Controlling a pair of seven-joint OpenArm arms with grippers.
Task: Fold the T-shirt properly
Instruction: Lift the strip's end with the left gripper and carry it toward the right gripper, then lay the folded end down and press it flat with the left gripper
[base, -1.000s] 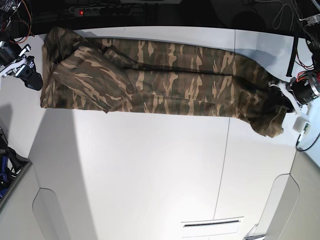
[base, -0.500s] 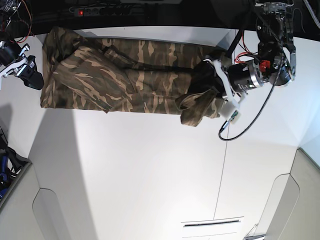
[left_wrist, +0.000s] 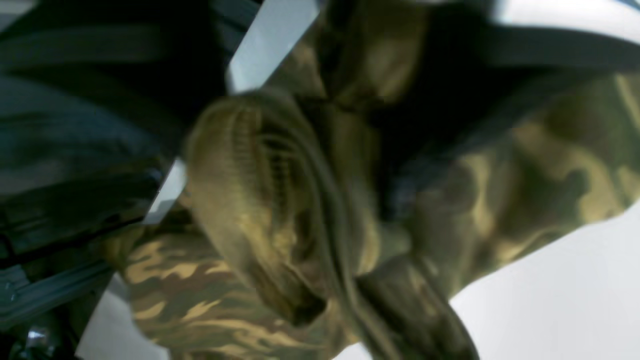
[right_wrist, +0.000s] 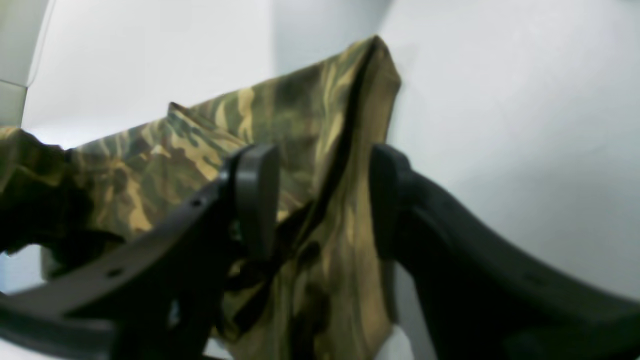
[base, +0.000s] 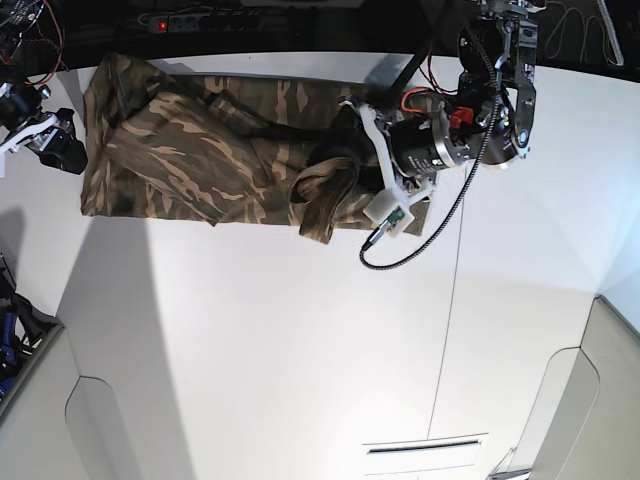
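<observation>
Between the spread fingers of the right hand (right_wrist: 320, 200) lies the T-shirt's (right_wrist: 310, 120) edge; left hand's (base: 352, 165) state unclear.

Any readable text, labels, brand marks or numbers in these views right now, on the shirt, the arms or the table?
None can be read.
T-shirt: camouflage print only; no neck label or lettering shows in any view.
Left gripper: no markings legible; the left wrist view is blurred.
Right gripper: plain black fingers, no marks.
Table: bare white.
</observation>
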